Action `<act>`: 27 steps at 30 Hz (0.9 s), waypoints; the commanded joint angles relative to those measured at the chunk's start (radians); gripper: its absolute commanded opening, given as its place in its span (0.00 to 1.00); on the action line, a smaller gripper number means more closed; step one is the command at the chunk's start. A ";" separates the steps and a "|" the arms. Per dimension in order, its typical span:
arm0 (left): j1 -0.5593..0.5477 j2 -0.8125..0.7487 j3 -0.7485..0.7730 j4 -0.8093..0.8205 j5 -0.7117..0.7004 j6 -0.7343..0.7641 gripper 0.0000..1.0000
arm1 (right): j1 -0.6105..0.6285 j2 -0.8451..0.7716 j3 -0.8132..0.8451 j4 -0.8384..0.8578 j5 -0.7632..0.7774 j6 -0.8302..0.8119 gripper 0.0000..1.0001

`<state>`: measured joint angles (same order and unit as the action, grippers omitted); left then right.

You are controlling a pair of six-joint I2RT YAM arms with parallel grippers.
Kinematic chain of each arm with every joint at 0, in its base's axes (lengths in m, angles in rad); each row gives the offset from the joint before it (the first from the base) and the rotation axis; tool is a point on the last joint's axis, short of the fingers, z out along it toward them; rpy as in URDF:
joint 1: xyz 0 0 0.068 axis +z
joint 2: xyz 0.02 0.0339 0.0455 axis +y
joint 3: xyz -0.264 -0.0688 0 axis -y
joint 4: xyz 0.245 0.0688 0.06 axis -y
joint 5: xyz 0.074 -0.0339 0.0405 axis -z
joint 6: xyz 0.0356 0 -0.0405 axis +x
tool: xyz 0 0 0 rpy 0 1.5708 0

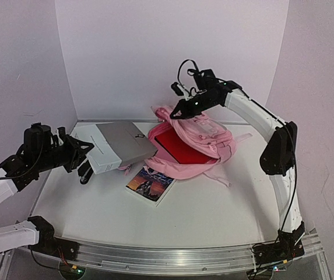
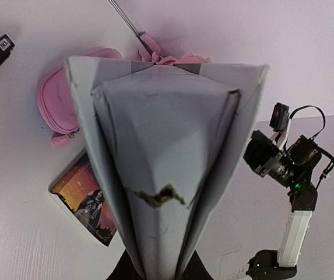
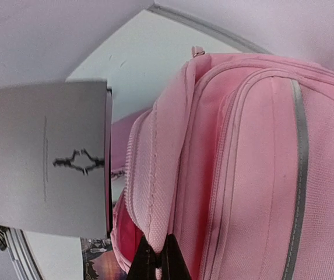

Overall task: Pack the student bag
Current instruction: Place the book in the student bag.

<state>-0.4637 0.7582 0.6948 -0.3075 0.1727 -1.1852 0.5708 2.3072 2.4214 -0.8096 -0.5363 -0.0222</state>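
Observation:
The pink student bag [image 1: 204,137] lies at the back middle of the table, its mouth held open and showing a flat red thing inside. My right gripper [image 1: 177,112] is shut on the bag's top edge and lifts it; in the right wrist view the black fingers [image 3: 155,261] pinch pink webbing [image 3: 161,192]. My left gripper [image 1: 85,169] is shut on a big grey book [image 1: 120,146], held above the table just left of the bag's mouth. The book fills the left wrist view [image 2: 161,163] and shows in the right wrist view [image 3: 44,157].
A colourful paperback [image 1: 150,184] lies flat in front of the bag, also in the left wrist view [image 2: 88,201]. A small pink pouch [image 2: 59,102] lies by the bag under the grey book. White walls enclose the table on three sides.

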 commanded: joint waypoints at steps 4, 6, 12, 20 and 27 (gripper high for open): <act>0.002 0.185 0.007 0.428 0.242 -0.032 0.00 | -0.094 -0.119 0.076 0.153 -0.174 0.151 0.00; 0.001 0.290 0.034 0.506 0.282 -0.034 0.00 | -0.097 -0.130 0.072 0.166 -0.201 0.161 0.00; -0.003 0.532 0.105 0.666 0.281 -0.059 0.00 | -0.100 -0.167 0.054 0.216 -0.229 0.200 0.00; -0.030 0.933 0.325 0.910 0.299 -0.099 0.00 | -0.100 -0.233 -0.034 0.274 -0.279 0.290 0.00; -0.093 1.236 0.645 0.869 0.288 -0.116 0.00 | -0.100 -0.282 -0.075 0.320 -0.265 0.348 0.00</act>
<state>-0.5220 1.8789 1.1422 0.4790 0.4367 -1.2801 0.4659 2.1694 2.3330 -0.6804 -0.7525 0.2698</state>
